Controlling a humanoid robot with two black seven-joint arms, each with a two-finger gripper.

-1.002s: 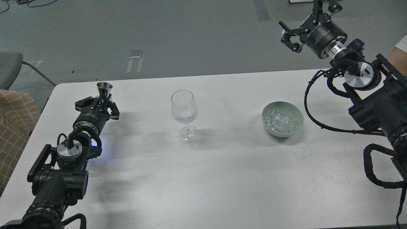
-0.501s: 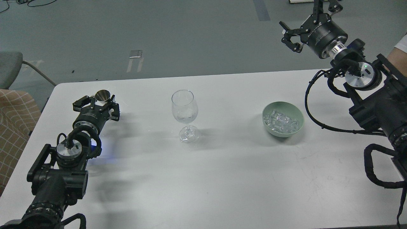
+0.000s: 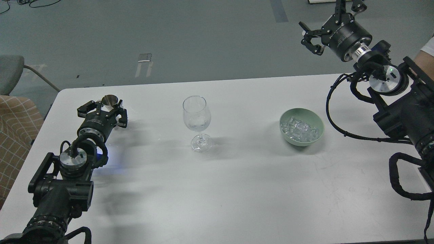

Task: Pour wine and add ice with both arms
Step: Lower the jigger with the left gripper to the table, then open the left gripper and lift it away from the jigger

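1. left claw (image 3: pixel 105 109), at the left of the frame, sits low over the tabletop (image 3: pixel 237 189) with its two fingers spread on either side of a small metal cup (image 3: pixel 110 100); the cup stands between the fingers, but whether they press on it cannot be told.
2. right claw (image 3: pixel 327 18), at the upper right of the frame, hangs high beyond the far edge of the tabletop with its fingers spread apart and nothing between them.
3. a clear stemmed glass (image 3: pixel 197 120) stands upright near the middle of the frame, well apart from both claws; something pale shows low in its bowl, too faint to tell as wine or ice.
4. a pale green bowl (image 3: pixel 317 134) stands right of the glass, holding a heap of clear ice (image 3: pixel 300 128).
5. glass and bowl are apart, not touching.
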